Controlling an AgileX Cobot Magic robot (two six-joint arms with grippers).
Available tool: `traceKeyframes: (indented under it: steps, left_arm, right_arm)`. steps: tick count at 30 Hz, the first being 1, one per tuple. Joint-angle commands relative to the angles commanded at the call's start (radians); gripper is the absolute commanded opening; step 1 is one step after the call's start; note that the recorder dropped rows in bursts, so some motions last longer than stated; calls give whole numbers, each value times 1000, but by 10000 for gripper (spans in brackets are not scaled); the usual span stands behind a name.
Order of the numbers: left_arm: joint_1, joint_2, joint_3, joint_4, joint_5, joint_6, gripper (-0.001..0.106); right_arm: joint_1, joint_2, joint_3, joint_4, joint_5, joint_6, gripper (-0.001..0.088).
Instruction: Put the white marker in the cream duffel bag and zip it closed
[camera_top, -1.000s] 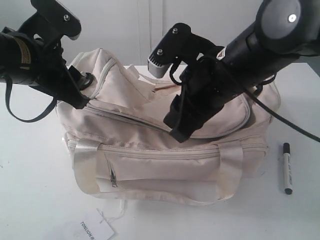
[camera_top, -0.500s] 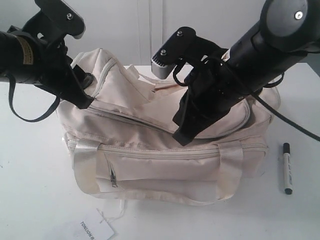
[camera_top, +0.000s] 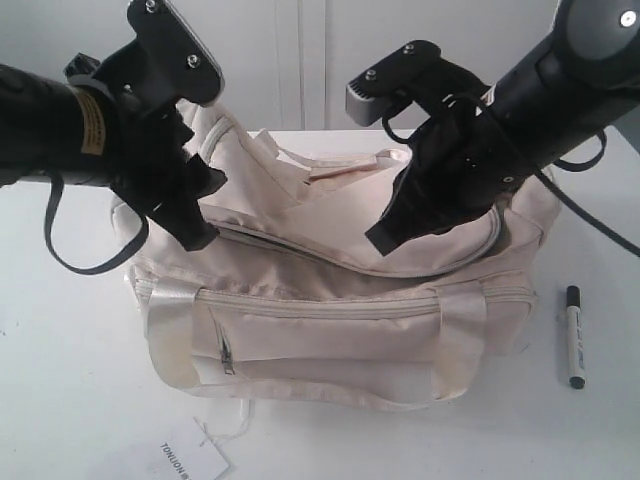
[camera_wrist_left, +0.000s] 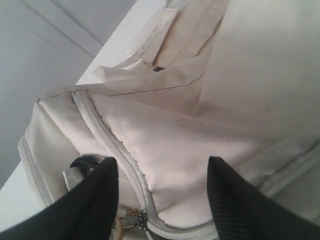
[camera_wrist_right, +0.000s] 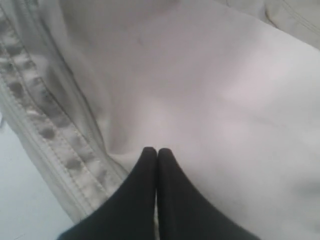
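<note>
Two arms work over one bag, shown in three views.

**Exterior view.** The marker (camera_top: 574, 337) lies on the desk (camera_top: 60, 380) at 3 o'clock of the bag (camera_top: 330, 330), apart from it and not yet inside. The left tool (camera_top: 200, 238) slants down onto the bag's top at 10 o'clock. The right tool (camera_top: 381, 238) slants down at 1 o'clock, its forearm entering from the upper right. The likely risk is that a pull on such soft cloth drags the whole bag, perhaps against the marker.

**Left wrist view.** The tool is spread wide, its fingers (camera_wrist_left: 95, 200) astride the zipper (camera_wrist_left: 111, 145) and gripping nothing. The gold pull (camera_wrist_left: 131, 220) sits low between them and could be missed.

**Right wrist view.** The tool is shut above the cloth beside the zipper. No fold is caught, so the tips may slip away empty.
</note>
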Motion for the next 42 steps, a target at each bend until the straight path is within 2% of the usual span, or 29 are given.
traceKeyframes:
  steps: [5, 10, 14, 19, 23, 31, 36, 42]
  left_arm:
    - [-35, 0, 0, -173, 32, 275, 579]
    - [-41, 0, -20, -469, 159, 558, 579]
    - [-41, 0, -87, -574, 246, 644, 579]
    - [-41, 0, -165, -623, 295, 741, 579]
    - [-41, 17, -165, -702, 303, 861, 579]
    - [-41, 109, -161, -704, 241, 1000, 579]
    - [-41, 157, -161, -683, 228, 1025, 579]
    - [-41, 178, -161, -683, 127, 1025, 579]
  right_arm:
    - [-25, 0, 0, 0, 0, 15, 0]
    - [-33, 0, 0, 0, 2, 15, 0]
    - [-33, 0, 0, 0, 4, 15, 0]
    - [-33, 0, 0, 0, 6, 15, 0]
    - [-33, 0, 0, 0, 6, 15, 0]
    - [-33, 0, 0, 0, 6, 15, 0]
    - [-33, 0, 0, 0, 6, 15, 0]
    - [-33, 0, 0, 0, 6, 15, 0]
